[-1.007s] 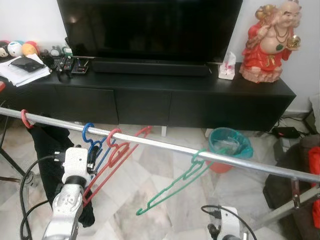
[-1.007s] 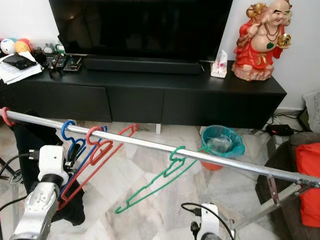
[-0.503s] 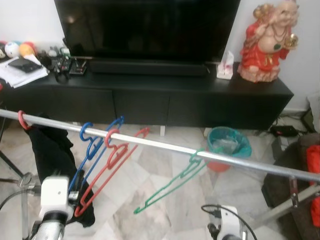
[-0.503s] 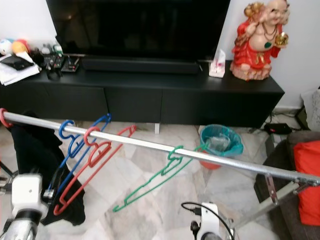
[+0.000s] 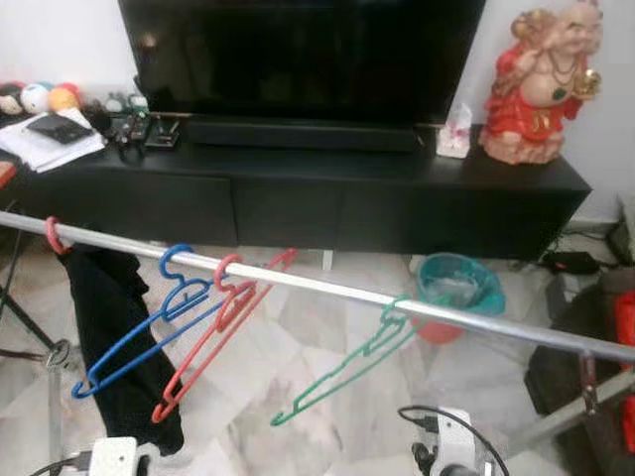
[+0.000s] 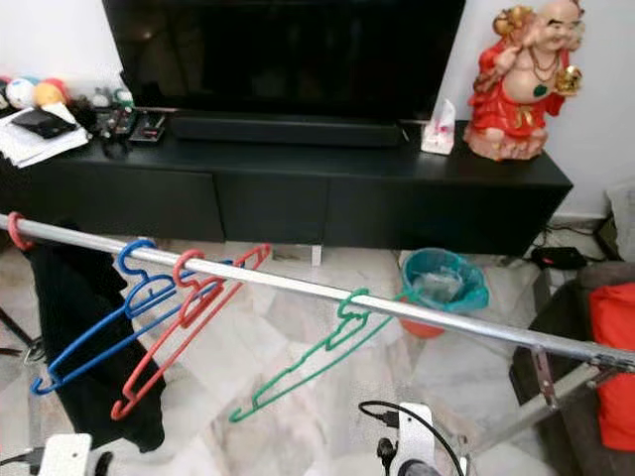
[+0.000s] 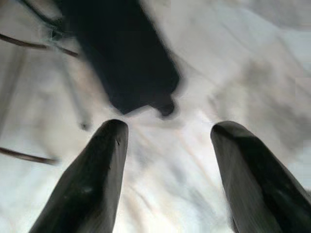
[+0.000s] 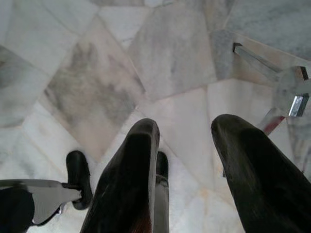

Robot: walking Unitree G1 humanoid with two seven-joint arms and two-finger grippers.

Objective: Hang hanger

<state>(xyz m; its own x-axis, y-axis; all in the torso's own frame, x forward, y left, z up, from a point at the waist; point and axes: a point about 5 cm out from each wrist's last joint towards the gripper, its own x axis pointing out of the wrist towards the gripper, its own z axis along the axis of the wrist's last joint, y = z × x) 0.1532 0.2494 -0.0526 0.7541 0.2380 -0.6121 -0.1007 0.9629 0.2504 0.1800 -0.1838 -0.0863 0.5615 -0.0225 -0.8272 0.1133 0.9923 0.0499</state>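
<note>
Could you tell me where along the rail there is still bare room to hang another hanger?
The metal rail is bare between the red hanger and the green hanger, and again from the green hanger out to the rail's right end. The left part is crowded: blue hanger, red hanger and a black garment hang close together.

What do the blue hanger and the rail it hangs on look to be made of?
Blue hanger: probably plastic, going by its thin moulded frame and uniform, solid colour. Rail: apparently metal tube with a bright silvery finish, catching long highlights along its length.
</note>
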